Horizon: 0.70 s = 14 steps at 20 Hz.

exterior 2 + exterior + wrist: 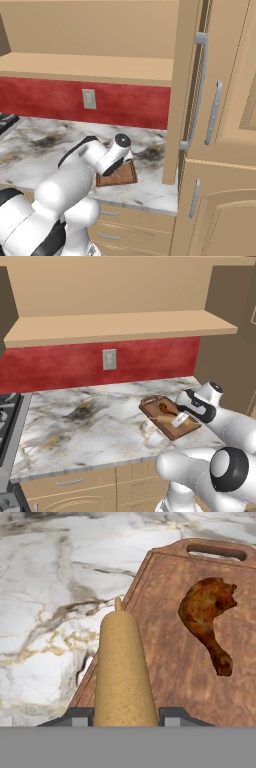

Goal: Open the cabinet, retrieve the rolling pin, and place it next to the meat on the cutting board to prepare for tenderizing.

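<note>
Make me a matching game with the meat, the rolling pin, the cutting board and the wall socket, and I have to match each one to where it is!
Things:
1. meat
2. rolling pin
3. cutting board
4. wall socket

Places:
A. on the red wall under the shelf
B. flat on the marble counter
C. between the end effector's fingers
D. lying on the board, near its handle end

Right pairs: 1-D, 2-C, 3-B, 4-A
</note>
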{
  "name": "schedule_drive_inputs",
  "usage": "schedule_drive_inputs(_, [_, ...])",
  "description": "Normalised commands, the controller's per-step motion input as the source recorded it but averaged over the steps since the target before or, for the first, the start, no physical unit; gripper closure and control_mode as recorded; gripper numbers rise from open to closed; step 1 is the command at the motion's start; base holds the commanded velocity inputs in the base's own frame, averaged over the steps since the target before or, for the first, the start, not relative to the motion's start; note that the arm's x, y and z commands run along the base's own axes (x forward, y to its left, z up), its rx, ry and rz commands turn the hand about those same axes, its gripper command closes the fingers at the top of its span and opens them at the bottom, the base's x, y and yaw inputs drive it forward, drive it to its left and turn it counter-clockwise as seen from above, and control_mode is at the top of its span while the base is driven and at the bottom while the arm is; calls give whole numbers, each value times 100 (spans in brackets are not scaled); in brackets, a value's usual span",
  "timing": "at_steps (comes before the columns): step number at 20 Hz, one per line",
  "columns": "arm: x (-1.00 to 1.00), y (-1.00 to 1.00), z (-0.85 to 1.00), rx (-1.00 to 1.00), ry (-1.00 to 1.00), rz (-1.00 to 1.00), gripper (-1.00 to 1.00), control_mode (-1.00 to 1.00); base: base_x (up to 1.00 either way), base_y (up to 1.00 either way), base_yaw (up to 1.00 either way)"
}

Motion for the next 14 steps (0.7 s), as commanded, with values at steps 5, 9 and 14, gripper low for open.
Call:
schedule_drive_inputs(5, [13, 0, -13, 2, 0, 3, 100, -100, 0, 0, 0])
schedule_drive_inputs(9, [5, 0, -16, 1, 0, 3, 100, -100, 0, 0, 0])
schedule_drive_inputs(14, [3, 2, -24, 0, 0, 0, -100, -100, 0, 0, 0])
